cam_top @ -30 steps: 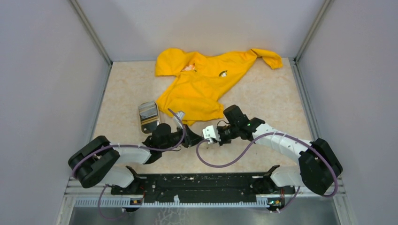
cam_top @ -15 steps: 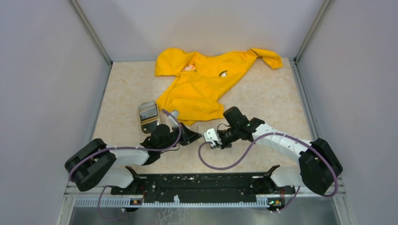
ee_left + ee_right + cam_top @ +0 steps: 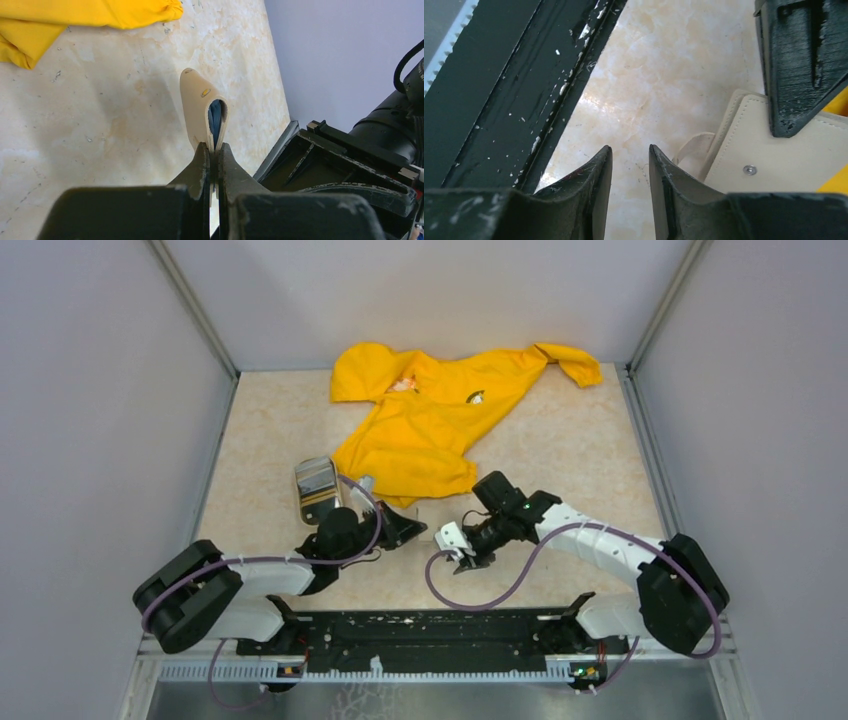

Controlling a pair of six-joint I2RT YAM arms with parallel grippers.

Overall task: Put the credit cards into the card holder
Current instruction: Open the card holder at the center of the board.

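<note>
My left gripper is shut on the bottom edge of the tan card holder and holds it edge-on above the table. The holder gapes slightly and shows blue inside. In the top view the left gripper is at the table's middle front. My right gripper is open and empty, just left of the holder, whose snap dot shows. In the top view the right gripper is to the right of the left one. The credit cards are a grey striped stack to the left.
A yellow garment is spread over the back middle of the table, its hem close behind the left gripper. The cards lie in a small rimmed tray. The black base rail runs along the near edge, close to the right gripper.
My right gripper has drawn back from the card holder toward the near edge. My left gripper has shifted slightly away and left, still holding the holder.
</note>
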